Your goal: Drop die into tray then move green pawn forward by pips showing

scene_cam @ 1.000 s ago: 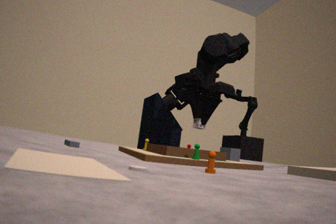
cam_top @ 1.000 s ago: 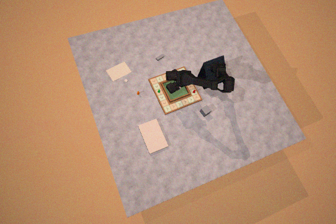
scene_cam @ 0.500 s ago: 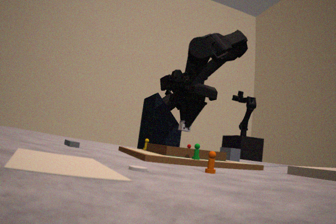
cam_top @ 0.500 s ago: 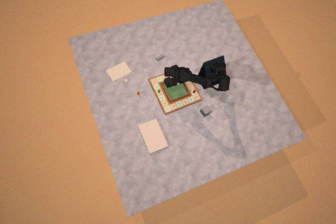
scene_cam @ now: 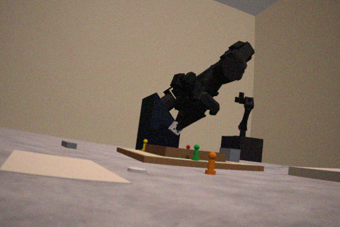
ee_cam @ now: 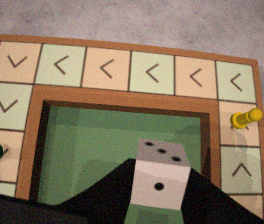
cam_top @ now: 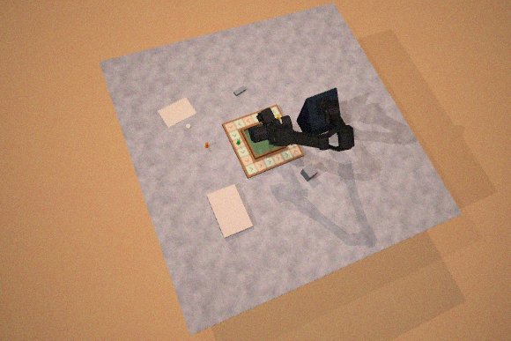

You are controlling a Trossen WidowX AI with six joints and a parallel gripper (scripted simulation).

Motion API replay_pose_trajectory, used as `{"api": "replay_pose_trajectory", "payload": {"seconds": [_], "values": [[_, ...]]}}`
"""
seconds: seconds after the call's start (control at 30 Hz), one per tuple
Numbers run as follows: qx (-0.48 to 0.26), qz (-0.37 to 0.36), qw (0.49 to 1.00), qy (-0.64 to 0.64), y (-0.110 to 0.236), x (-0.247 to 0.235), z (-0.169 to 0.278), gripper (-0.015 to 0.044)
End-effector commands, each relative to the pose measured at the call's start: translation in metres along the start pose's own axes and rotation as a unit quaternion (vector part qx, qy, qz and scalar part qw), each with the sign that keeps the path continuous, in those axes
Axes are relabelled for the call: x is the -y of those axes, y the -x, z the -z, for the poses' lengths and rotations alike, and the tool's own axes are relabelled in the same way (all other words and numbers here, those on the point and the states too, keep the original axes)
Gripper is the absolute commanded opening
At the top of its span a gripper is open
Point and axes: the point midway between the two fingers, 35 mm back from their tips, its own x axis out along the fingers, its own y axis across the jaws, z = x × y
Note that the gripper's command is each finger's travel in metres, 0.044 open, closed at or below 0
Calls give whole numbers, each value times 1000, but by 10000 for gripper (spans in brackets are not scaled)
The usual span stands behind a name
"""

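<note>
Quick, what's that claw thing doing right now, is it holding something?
End effector: closed on the die, held above the green tray.

- The die (ee_cam: 161,177), pale with black pips, was clamped between the dark fingers of the gripper (scene_cam: 177,127), in the air above the tray; a three-pip face and a one-pip face showed in the wrist view.
- The tray (ee_cam: 90,142), a green recess framed in brown, lay at the board's middle.
- The green pawn (scene_cam: 196,152) stood upright on a track square of the board (ee_cam: 153,48).
</note>
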Motion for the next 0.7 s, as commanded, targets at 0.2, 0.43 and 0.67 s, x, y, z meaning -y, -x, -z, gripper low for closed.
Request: {"api": "replay_pose_trajectory", "payload": {"seconds": [0.2, 0.43, 0.67], "values": [[153, -46, 987, -16, 0, 1, 0, 0], [162, -51, 985, -17, 32, -6, 7, 0], [162, -51, 985, -17, 42, -5, 10, 0]]}}
